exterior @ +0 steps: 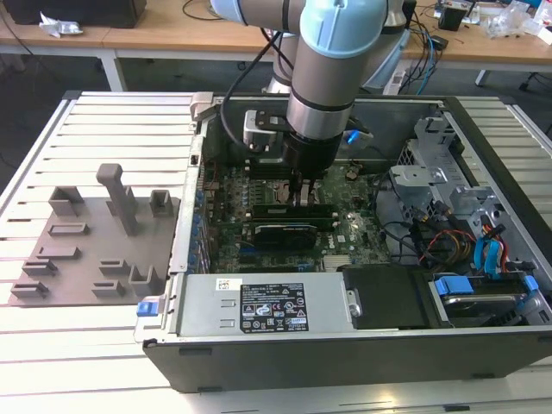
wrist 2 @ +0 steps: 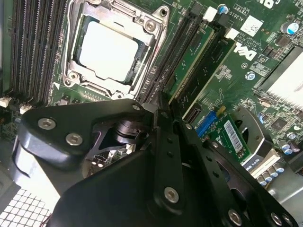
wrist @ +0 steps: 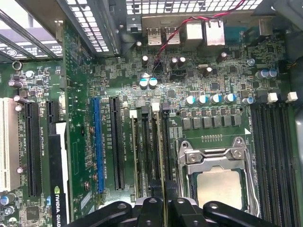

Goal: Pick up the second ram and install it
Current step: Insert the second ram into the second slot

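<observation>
Thin green second ram (wrist 2: pixel 196 52) with dark chips, edge-on between the narrowed gripper (wrist 2: pixel 163 106) fingers, upright among memory slots (wrist: pixel 147 156).

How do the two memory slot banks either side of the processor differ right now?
The near bank, under the gripper, holds a green stick; the far bank shows bare black slots. The gripper partly hides the near bank; the far bank lies open. Both run parallel to the processor socket.

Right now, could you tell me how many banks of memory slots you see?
2, one each side of the processor: the bank beneath the claw and the far bank.
</observation>
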You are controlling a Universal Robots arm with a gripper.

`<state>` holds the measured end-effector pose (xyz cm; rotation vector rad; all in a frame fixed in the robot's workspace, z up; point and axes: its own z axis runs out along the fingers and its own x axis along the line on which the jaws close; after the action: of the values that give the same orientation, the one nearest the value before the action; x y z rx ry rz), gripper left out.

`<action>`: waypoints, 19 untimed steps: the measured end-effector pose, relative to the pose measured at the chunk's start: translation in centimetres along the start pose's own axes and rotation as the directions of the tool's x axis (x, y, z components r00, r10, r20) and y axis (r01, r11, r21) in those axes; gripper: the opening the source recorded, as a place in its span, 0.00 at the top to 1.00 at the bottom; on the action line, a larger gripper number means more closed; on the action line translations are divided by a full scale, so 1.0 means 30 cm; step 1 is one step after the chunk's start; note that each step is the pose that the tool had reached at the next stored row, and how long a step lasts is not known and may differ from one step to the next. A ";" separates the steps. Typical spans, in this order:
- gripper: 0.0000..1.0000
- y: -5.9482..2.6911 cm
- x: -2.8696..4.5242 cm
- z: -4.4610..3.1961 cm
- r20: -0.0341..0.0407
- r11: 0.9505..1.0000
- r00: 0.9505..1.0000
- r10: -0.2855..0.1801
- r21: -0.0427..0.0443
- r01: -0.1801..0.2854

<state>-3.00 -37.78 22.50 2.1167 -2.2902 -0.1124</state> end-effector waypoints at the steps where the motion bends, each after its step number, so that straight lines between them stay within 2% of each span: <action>1: 0.86 0.000 0.000 -0.001 0.001 1.000 1.000 0.000 0.001 0.000; 10: 0.86 0.001 0.002 -0.003 0.002 1.000 1.000 0.008 0.002 -0.008; 19: 0.86 -0.001 0.002 0.007 0.003 1.000 1.000 0.008 0.001 -0.008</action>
<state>-2.99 -37.82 22.28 2.1090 -2.3010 -0.1150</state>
